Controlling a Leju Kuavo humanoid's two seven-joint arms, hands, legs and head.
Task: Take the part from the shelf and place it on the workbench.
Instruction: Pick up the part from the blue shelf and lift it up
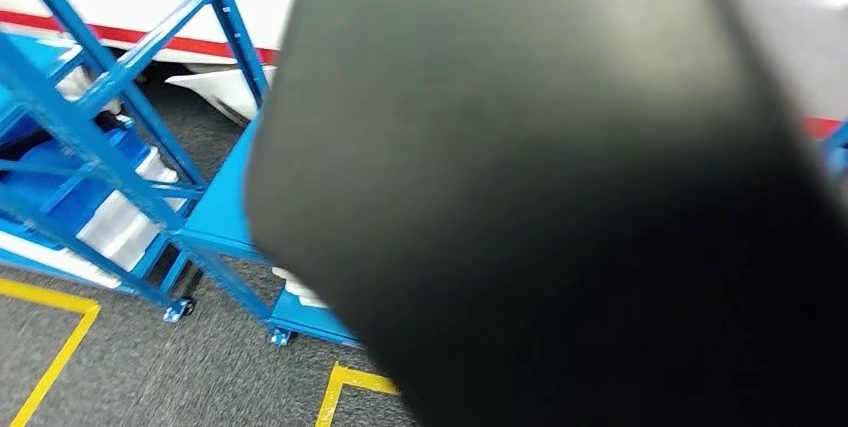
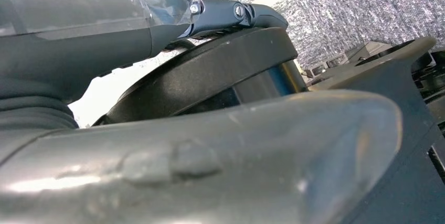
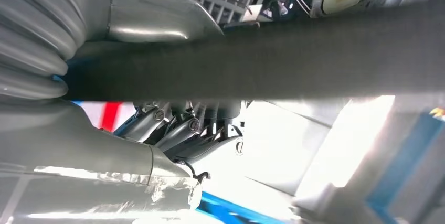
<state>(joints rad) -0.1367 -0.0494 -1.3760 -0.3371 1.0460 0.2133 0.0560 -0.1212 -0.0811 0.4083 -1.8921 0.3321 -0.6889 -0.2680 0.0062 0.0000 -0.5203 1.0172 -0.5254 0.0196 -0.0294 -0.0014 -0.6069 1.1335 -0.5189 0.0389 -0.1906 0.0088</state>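
One black part (image 1: 560, 187), seemingly gripped by both hands; blue shelf (image 1: 120, 137) beside.

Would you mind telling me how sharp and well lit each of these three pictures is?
Head view: a large black part, out of focus, covers most of the frame; the blue shelf is fairly sharp. Left wrist view: the near grey thumb of the left hand is soft with glare streaks; a bright strip is blown out. Right wrist view: white overexposure behind the right hand.
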